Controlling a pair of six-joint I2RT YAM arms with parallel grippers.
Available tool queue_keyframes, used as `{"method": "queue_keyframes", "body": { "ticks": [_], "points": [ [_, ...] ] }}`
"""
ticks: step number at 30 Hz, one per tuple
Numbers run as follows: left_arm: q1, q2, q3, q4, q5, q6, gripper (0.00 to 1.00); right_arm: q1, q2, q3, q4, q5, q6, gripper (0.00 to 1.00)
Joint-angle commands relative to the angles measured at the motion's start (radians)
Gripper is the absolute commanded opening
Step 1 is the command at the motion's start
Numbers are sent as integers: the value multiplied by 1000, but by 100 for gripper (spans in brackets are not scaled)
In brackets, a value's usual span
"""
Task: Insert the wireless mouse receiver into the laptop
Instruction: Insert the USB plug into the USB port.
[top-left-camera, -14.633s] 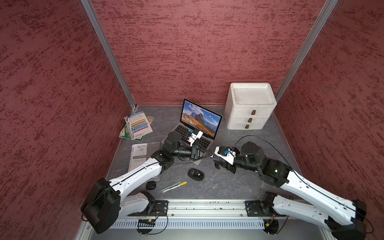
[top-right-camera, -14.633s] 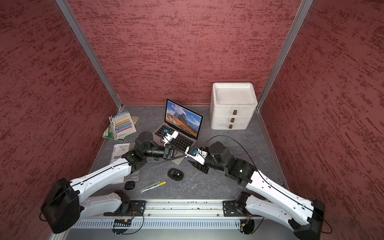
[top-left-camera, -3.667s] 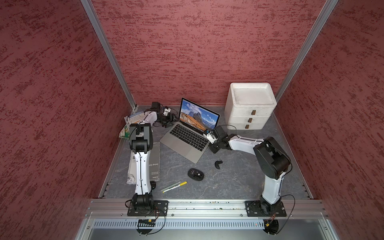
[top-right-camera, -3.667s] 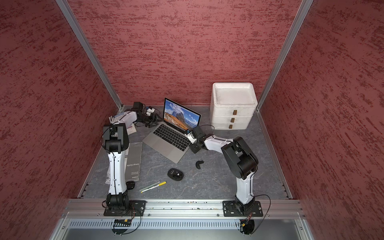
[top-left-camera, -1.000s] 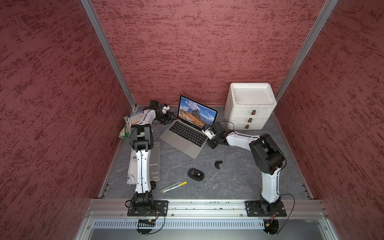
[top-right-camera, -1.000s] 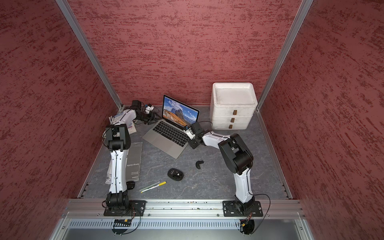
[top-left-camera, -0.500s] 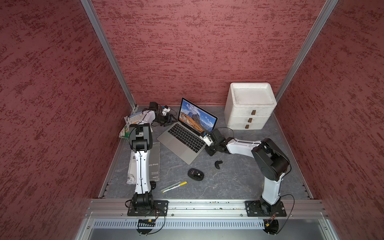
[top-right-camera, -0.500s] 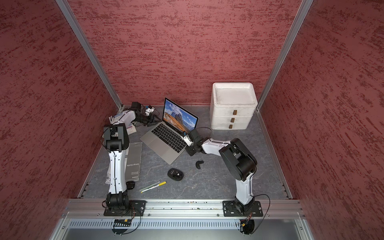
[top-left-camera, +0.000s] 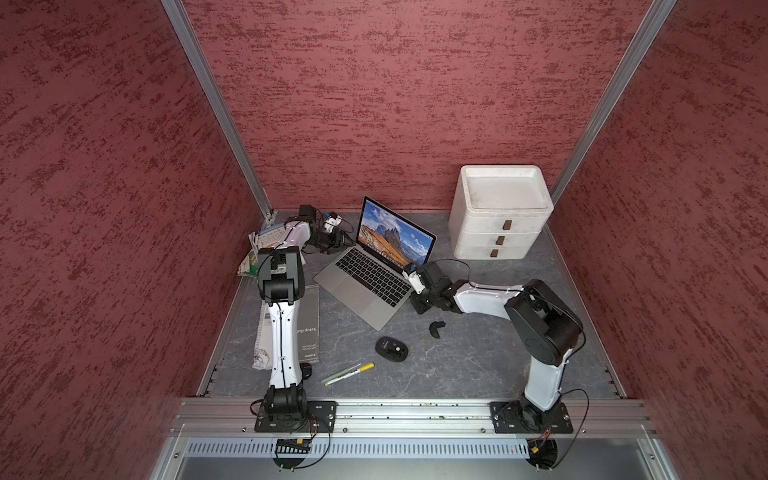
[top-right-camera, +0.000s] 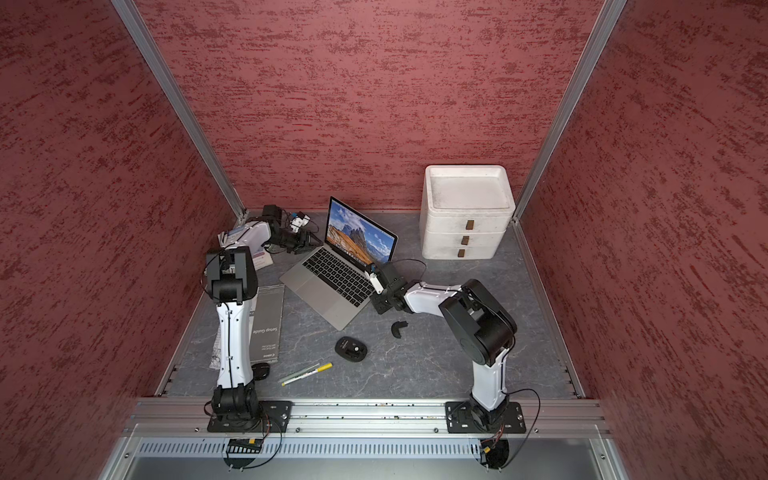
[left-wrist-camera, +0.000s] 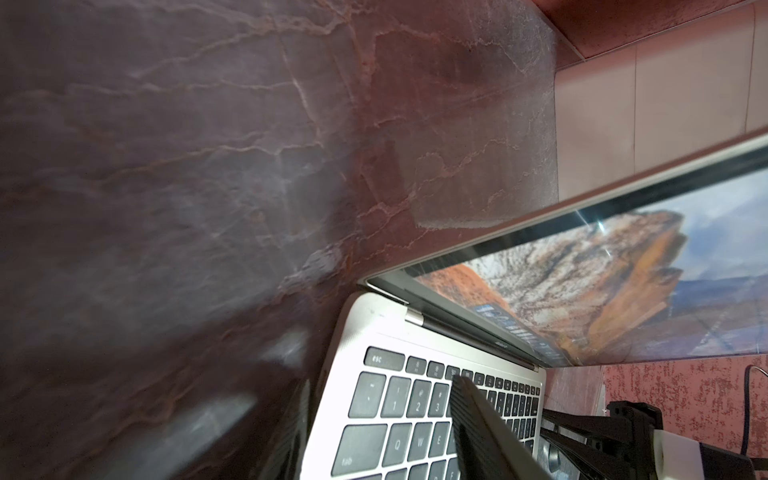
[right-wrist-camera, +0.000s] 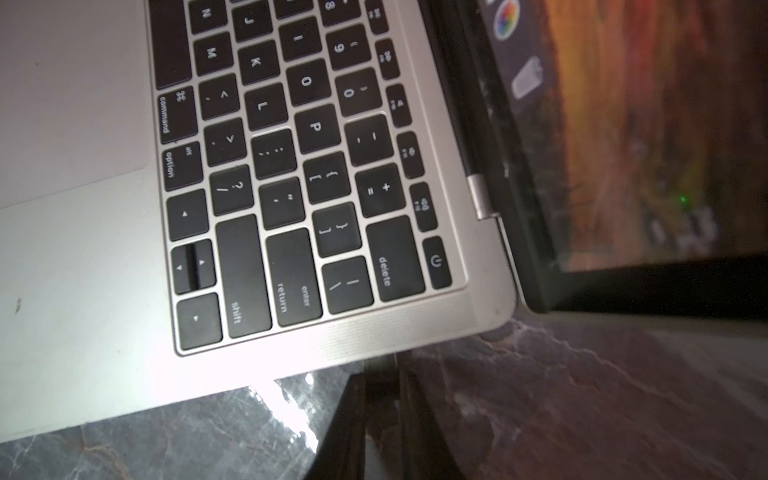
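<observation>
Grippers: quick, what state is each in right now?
Left gripper: open, straddling the laptop's rear corner.
Right gripper: closed on the small dark receiver at the laptop's edge.

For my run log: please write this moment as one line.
step: inserting at laptop right edge | left claw: open, by esc-key corner | right claw: closed on small dark piece, likely receiver

count: 1 laptop (top-left-camera: 365, 278), 1 receiver (right-wrist-camera: 380, 368) (blurry), 1 mouse (top-left-camera: 391, 348), 1 small black curved piece (top-left-camera: 436, 328), 1 small black round thing (top-left-camera: 306, 369), 1 white drawer unit (top-left-camera: 500, 216) with 3 drawers, 2 pens (top-left-camera: 348, 372) as far as i can tell, 1 setup guide (top-left-camera: 309, 328), 1 pile of leaflets (top-left-camera: 268, 237), number unclear. 2 arms: left arm (top-left-camera: 282, 324), right arm (top-left-camera: 486, 297).
</observation>
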Motion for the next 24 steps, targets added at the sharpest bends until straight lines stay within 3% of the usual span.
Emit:
{"method": "queue_keyframes", "body": {
  "ticks": [1,14,24],
  "points": [
    [-34,7,-7,-201,102,17,59,4,47,60,103,-2,-8,0],
    [-12,2,-12,-171,90,-15,59,-3,31,-101,313,35,-5,0],
    [-9,1,-11,-162,88,-21,59,-8,20,-165,361,62,-22,0]
  ]
}}
